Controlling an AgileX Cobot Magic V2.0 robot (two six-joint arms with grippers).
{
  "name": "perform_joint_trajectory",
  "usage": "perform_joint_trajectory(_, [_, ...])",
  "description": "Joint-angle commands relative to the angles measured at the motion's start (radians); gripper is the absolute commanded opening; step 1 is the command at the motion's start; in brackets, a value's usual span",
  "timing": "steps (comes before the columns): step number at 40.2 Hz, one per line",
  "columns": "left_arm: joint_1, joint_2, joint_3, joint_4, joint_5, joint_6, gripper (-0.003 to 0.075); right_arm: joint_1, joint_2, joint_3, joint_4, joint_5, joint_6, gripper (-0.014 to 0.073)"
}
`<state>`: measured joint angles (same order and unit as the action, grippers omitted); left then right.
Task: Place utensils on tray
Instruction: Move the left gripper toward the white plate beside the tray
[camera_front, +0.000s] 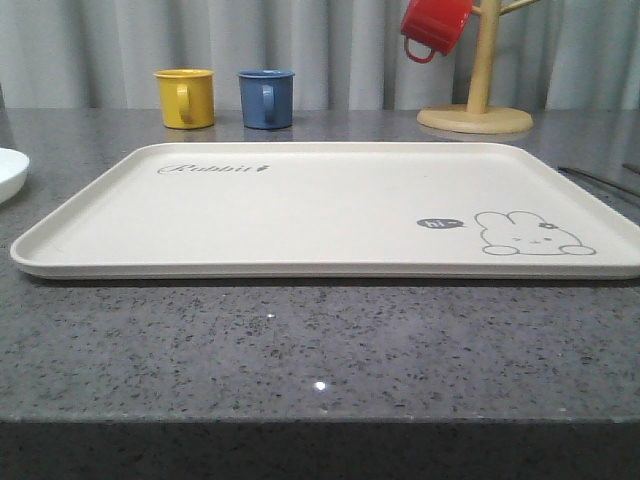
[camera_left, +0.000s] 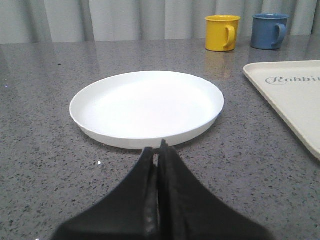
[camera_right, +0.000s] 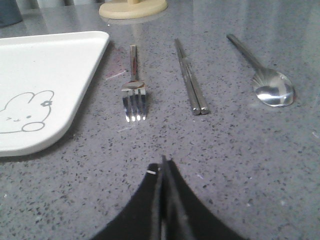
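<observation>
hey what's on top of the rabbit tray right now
Nothing lies on the tray; its surface shows just the printed rabbit and script. The plate, fork, chopsticks and spoon rest on the counter.

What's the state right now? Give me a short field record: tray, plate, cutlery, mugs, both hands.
tray: on the counter, nothing on it
plate: on the counter beside the tray, off it, bare
fork: on the counter, nearest the tray's rabbit corner
chopsticks: paired, between fork and spoon
spoon: on the counter, farthest from the tray
mugs: yellow mug and blue mug behind the tray; red mug on wooden rack
left hand: shut, holding nothing, facing plate
right hand: shut, holding nothing, facing cutlery
</observation>
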<state>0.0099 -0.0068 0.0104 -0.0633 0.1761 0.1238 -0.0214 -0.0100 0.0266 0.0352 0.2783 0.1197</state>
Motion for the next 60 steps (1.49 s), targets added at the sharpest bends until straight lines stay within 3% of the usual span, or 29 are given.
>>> perform_joint_trajectory(1, [0.003,-0.021,-0.004,-0.008,-0.085,-0.008,-0.0018,0.002,-0.017,-0.001,0.001,-0.073,-0.009,-0.0040])
perform_joint_trajectory(51, [0.003,-0.021,-0.004,-0.008,-0.103,-0.008,-0.0018,0.002,-0.017,-0.001,-0.014,-0.131,-0.009,-0.0040])
perform_joint_trajectory(54, [0.003,-0.021,-0.004,-0.013,-0.155,-0.008,-0.0018,0.002,-0.017,-0.001,-0.014,-0.159,-0.009,-0.0040])
perform_joint_trajectory(60, [0.003,-0.021,-0.040,-0.019,-0.395,-0.008,-0.0019,0.002,-0.017,-0.021,-0.011,-0.266,-0.009,-0.0040])
